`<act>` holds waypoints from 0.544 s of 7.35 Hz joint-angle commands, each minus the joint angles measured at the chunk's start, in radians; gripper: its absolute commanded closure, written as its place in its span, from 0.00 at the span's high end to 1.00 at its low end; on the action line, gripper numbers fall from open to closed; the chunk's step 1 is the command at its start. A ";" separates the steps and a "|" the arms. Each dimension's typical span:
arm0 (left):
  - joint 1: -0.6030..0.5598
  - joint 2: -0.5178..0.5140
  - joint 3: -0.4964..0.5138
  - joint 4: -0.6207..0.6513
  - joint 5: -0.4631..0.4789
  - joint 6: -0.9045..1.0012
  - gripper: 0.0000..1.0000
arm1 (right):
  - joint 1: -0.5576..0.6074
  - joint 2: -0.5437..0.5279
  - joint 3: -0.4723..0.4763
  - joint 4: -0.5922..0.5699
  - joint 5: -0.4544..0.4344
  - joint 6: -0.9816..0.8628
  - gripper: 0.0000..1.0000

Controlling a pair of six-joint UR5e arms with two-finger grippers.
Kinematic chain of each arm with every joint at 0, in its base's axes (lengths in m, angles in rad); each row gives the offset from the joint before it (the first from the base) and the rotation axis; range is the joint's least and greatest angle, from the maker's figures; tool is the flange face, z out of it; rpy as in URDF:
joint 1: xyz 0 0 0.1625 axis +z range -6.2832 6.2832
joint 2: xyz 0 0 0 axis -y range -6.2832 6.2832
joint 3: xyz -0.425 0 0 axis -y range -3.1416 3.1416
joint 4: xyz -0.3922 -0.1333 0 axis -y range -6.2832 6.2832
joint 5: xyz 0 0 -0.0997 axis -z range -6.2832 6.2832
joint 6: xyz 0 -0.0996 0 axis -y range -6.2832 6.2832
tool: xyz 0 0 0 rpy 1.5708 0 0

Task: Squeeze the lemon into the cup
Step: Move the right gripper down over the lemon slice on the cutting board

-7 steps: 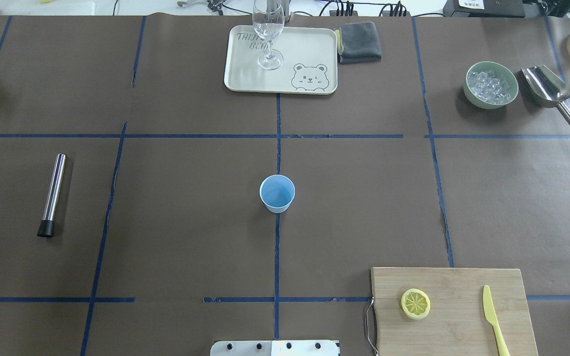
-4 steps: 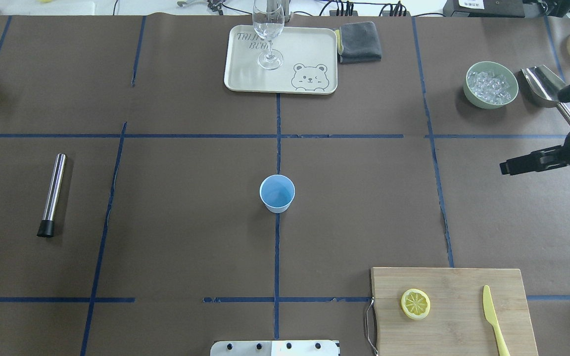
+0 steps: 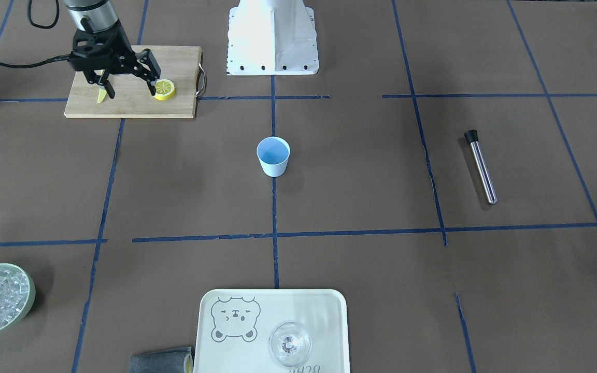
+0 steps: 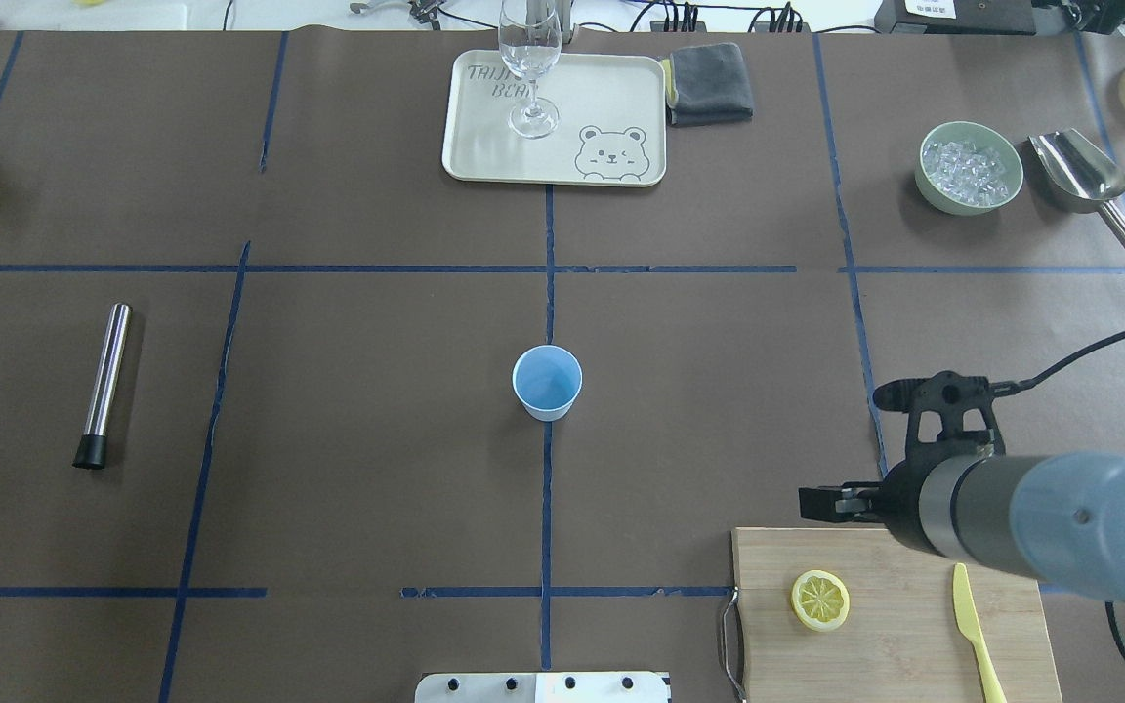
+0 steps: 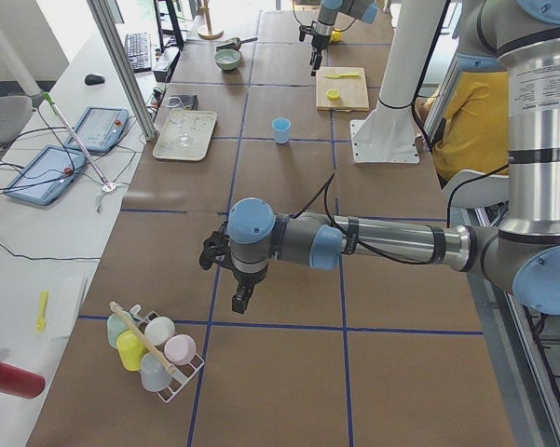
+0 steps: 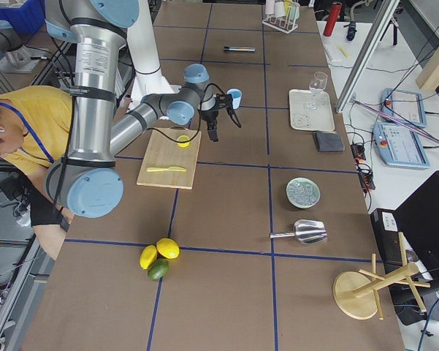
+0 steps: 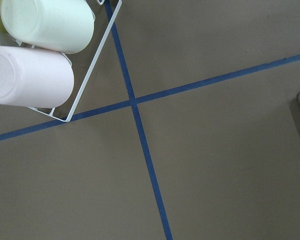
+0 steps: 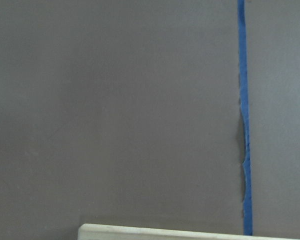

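While lemon lies cut face up on board (round slice), right tool fingers apart nearby, cup upright.

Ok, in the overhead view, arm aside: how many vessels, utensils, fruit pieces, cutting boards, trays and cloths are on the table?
Vessels: 3 (cup, wine glass, bowl of ice)
Utensils: 3 (knife, scoop, steel tube)
Fruit: 1 (lemon)
Cutting board: 1
Tray: 1
Cloth: 1
Total: 10
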 commanded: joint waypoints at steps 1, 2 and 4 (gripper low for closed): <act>0.000 0.000 -0.001 0.000 -0.002 0.000 1.00 | -0.138 0.006 -0.023 -0.005 -0.096 0.106 1.00; -0.001 0.001 -0.004 0.000 -0.002 0.000 1.00 | -0.157 0.008 -0.056 0.017 -0.118 0.122 1.00; -0.002 0.001 -0.007 0.000 -0.003 0.000 1.00 | -0.172 0.008 -0.096 0.020 -0.120 0.133 1.00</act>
